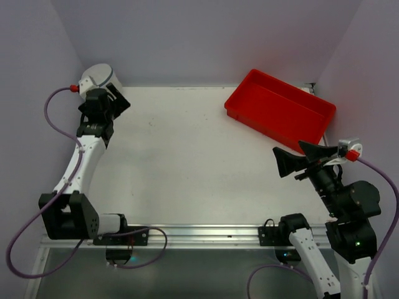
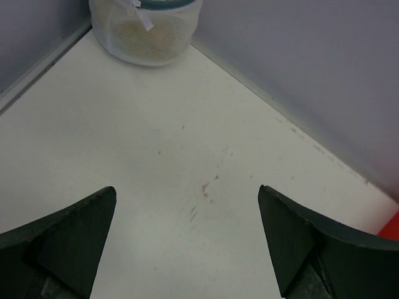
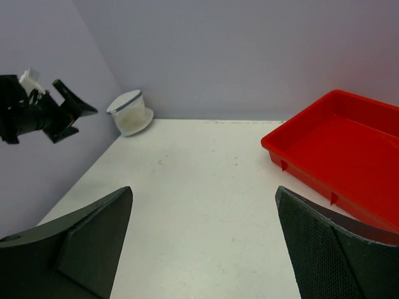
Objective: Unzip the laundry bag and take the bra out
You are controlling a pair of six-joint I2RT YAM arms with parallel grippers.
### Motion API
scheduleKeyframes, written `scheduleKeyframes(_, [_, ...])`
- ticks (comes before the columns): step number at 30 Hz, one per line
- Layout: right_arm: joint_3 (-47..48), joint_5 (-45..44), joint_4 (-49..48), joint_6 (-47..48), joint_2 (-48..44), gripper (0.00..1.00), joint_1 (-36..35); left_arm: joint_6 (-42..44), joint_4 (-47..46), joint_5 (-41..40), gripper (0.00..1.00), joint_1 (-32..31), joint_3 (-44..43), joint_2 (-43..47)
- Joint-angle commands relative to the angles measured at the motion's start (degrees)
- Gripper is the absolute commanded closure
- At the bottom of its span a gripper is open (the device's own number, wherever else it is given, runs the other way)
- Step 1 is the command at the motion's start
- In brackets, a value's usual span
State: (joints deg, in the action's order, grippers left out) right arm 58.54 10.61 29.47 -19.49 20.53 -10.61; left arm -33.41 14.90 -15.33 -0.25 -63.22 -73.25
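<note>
1. The laundry bag stands in the far left corner of the counter, close to both walls. It is well apart from the red tray at the far right.
2. The left tool hovers near the bag and points at it, its jaws spread wide with nothing between them. The right tool is likewise wide and empty, far across the counter.
3. A dark zipper rim runs round the bag near its top, and a white pull tab hangs down the near side. The zip looks closed, though the left wrist view cuts off the top of the bag.
4. A tan shape shows through the mesh, probably the bra.
5. By my judgement the bag is light, soft mesh that will dent and slide on the smooth counter rather than resist.
6. One tool should pin the body low down, gently. The other should pinch the pull tab and draw it along the rim.
7. The tab is thin and could slip out of the grip.
</note>
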Motion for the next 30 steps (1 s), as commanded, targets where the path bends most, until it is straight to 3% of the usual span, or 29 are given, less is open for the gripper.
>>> scheduleKeyframes(1, [-1.3,2.5,-0.8,0.9,1.9,0.01,-1.4,-10.5,-13.7,-3.1,0.0,5.2,-5.5,-7.0])
scheduleKeyframes(4, [-3.3,4.3,-1.8,0.9,1.4,0.01,-1.8,-16.3,-19.3,-4.0,0.0,7.7,-9.3,-15.6])
scheduleKeyframes(10, [-8.9,9.0,-6.3,1.7,0.6,0.01,-1.8,-18.8,-31.2,-8.2,0.0,10.4,-16.5,-30.4])
scheduleKeyframes(15, [-11.0,13.1,-8.7,2.0,1.5,0.01,-1.7,-22.3,-31.3,-8.4,0.0,12.1,-25.4,-42.8])
scheduleKeyframes(23, [-13.5,16.8,-12.4,2.7,2.1,0.01,-1.8,-20.6,-43.7,-12.5,0.0,13.3,-32.7,-56.5])
scheduleKeyframes(27, [-14.2,17.9,-13.2,2.8,3.1,0.01,-1.8,-20.2,-43.6,-11.0,0.0,14.4,-37.7,-62.2])
scheduleKeyframes(30, [-14.1,18.7,-12.8,3.2,4.5,0.01,-1.7,-18.3,-44.9,-8.4,0.13,15.2,-39.8,-65.3])
